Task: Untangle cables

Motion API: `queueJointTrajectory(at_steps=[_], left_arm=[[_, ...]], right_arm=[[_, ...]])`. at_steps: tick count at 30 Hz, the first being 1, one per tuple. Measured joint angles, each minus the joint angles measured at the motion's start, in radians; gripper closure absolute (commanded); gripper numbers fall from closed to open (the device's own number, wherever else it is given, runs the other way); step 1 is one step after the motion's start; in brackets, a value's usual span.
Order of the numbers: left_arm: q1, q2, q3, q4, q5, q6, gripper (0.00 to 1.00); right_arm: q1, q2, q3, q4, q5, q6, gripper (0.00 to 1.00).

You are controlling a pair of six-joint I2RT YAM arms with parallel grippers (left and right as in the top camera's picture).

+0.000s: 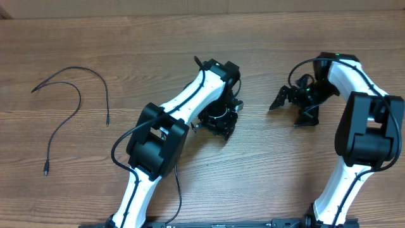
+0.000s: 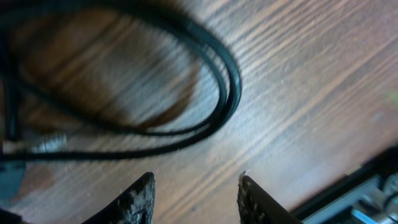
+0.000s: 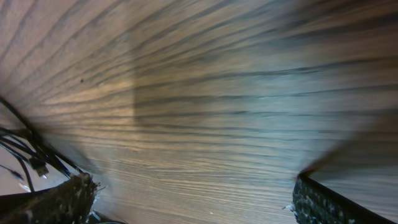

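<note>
One loose cable lies apart at the table's left, bent back sharply on itself, with a small plug at each end. My left gripper (image 1: 218,123) hovers low at mid-table over a looped bundle of black cables (image 2: 227,93). A silver-tipped plug (image 2: 50,143) lies on that bundle's left side. The left gripper (image 2: 196,190) is open, with only bare wood between its fingertips (image 2: 142,196). My right gripper (image 1: 285,117) is open wide to the right of the bundle. In its own view the right gripper (image 3: 199,199) spans nothing but wood.
The wooden table (image 1: 266,177) spreads around both arms. Thin black strands (image 3: 22,149) show at the left edge of the right wrist view. Thicker arm cables run along both white arms (image 1: 161,136).
</note>
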Motion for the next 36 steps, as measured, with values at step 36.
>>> queueJointTrajectory(at_steps=[36], left_arm=[[-0.005,-0.037,-0.130,0.184,-0.050,0.041,0.96]], right_arm=[[0.000,0.000,0.000,0.006,0.000,0.008,0.00]])
